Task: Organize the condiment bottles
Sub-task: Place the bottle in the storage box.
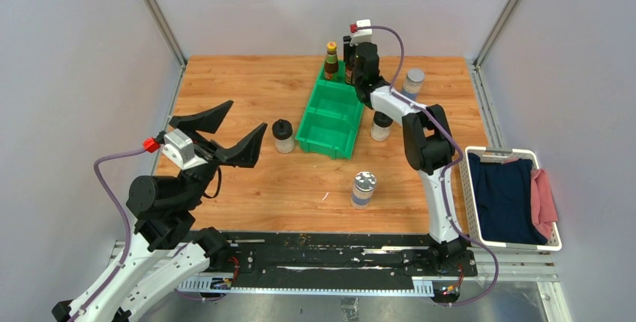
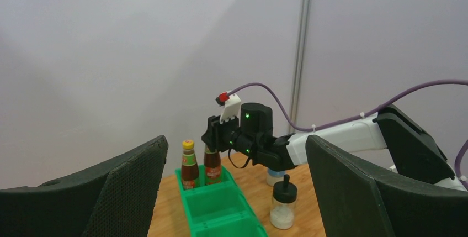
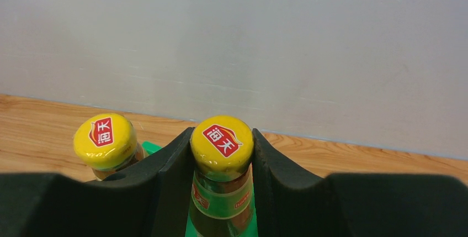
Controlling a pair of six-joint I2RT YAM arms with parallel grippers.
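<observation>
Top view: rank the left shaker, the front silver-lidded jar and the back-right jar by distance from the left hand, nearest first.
1. Black-capped shaker, left of the green bin, beside the open left hand.
2. Front jar, near edge, centre-right.
3. Back jar, far right corner.

Sauce bottles (image 1: 331,61) upright, far bin (image 1: 328,147) compartment; shakers (image 1: 283,136), jars (image 1: 364,188) outside.

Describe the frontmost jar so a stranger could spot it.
Find the green bin on the wooden table. Between its near end and the table's near edge, a jar stands alone. Unlike the black-capped shaker beside the bin, it has a silver lid and blue label.
</observation>
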